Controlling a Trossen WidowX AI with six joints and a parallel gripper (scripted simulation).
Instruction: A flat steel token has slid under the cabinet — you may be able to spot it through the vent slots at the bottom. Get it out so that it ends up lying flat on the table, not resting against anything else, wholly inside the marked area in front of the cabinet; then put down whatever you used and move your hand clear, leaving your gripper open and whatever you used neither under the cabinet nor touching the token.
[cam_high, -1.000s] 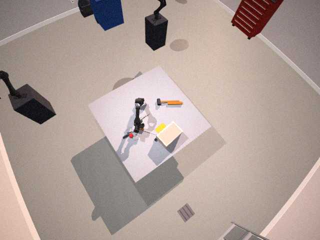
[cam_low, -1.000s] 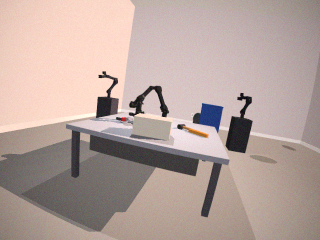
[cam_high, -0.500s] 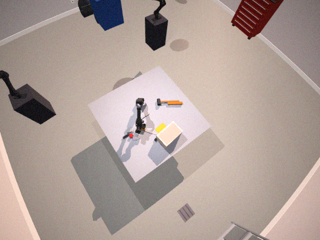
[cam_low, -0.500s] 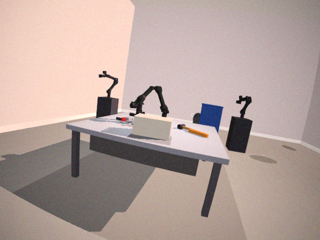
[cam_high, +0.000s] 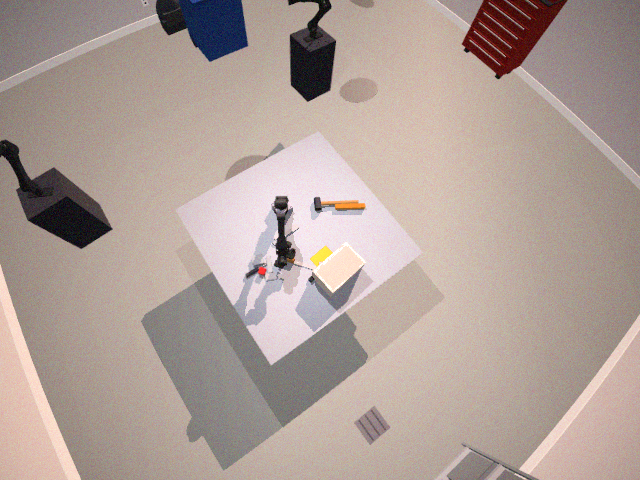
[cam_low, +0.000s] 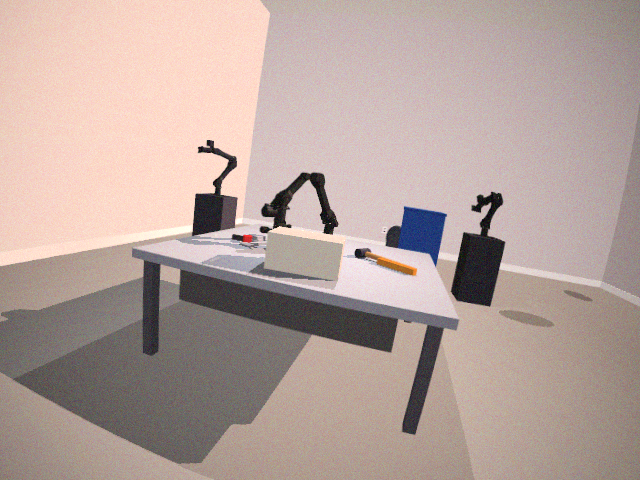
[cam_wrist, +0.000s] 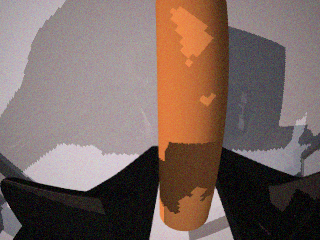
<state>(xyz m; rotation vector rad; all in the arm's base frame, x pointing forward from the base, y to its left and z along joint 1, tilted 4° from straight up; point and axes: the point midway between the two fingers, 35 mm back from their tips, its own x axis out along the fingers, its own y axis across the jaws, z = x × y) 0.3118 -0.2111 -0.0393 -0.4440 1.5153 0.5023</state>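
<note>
My gripper is shut on the orange handle of a tool, above the table left of the cabinet in the top view. The tool's thin shaft points toward the cabinet. The cream cabinet stands on the table. The yellow marked area lies beside the cabinet's front; the cabinet hides it in the exterior view. The steel token is not visible in any view, and the vent slots do not show.
A black-headed hammer with an orange handle lies on the table. A red item with a dark handle lies left of my gripper in the top view. A small black object sits by the cabinet's left corner.
</note>
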